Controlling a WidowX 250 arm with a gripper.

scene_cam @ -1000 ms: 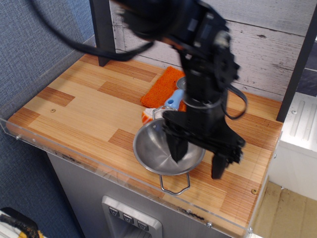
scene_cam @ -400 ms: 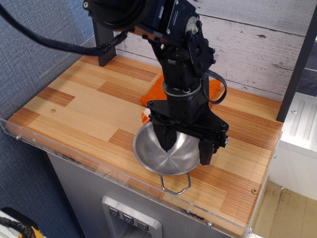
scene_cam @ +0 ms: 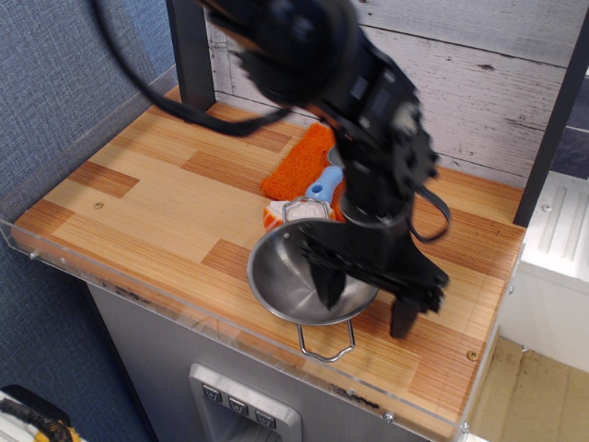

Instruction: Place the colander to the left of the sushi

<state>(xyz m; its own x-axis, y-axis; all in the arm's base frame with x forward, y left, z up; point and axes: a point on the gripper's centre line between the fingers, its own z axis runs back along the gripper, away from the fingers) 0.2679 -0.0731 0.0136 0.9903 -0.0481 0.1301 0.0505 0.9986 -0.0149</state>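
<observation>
The colander (scene_cam: 290,281) is a shiny steel bowl near the table's front edge, with one wire loop handle (scene_cam: 325,345) toward the front and another at its back rim. The sushi (scene_cam: 273,217), a small orange and white piece, lies just behind the bowl's back-left rim, partly hidden by it. My gripper (scene_cam: 366,302) is open and points down. One finger (scene_cam: 329,284) reaches inside the bowl at its right side. The other finger (scene_cam: 403,317) is outside, right of the rim. The arm is blurred.
An orange cloth (scene_cam: 302,164) lies behind the sushi, with a blue-handled scoop (scene_cam: 323,185) on it, mostly hidden by the arm. A dark post (scene_cam: 190,55) stands at the back left. A clear acrylic lip (scene_cam: 184,299) runs along the front edge.
The arm swung left over the bowl, then back to the right, so the fingers again straddle the bowl's right rim. The colander and sushi have not moved.
</observation>
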